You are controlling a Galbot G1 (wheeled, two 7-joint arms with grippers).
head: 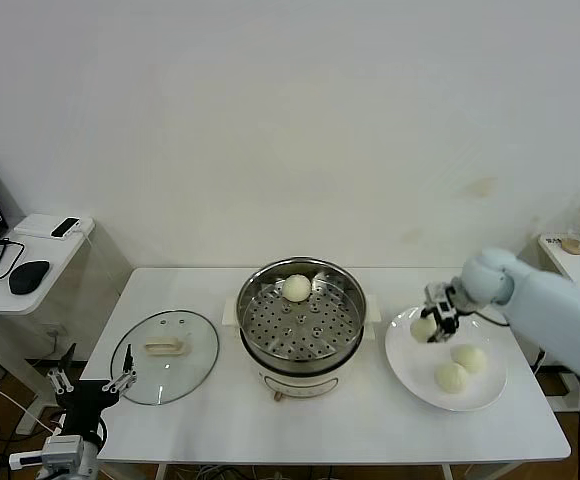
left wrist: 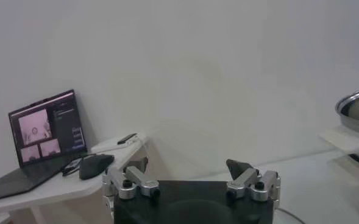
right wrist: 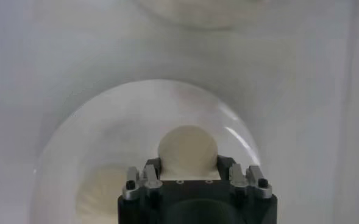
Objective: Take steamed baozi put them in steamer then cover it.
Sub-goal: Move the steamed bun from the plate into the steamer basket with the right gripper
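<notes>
My right hand (head: 432,322) is pinching a baozi (head: 423,327) over the plate (head: 410,370), two more on it and one already in the steamer (head: 301,316). Next I'd lift it clear and carry it to the tray. Left hand (head: 92,381) waits spread beside the cover (head: 165,355) on the surface (head: 350,430).

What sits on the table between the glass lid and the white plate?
In the head view, the steamer stands between the glass lid and the white plate, with one baozi already on its perforated tray.
</notes>
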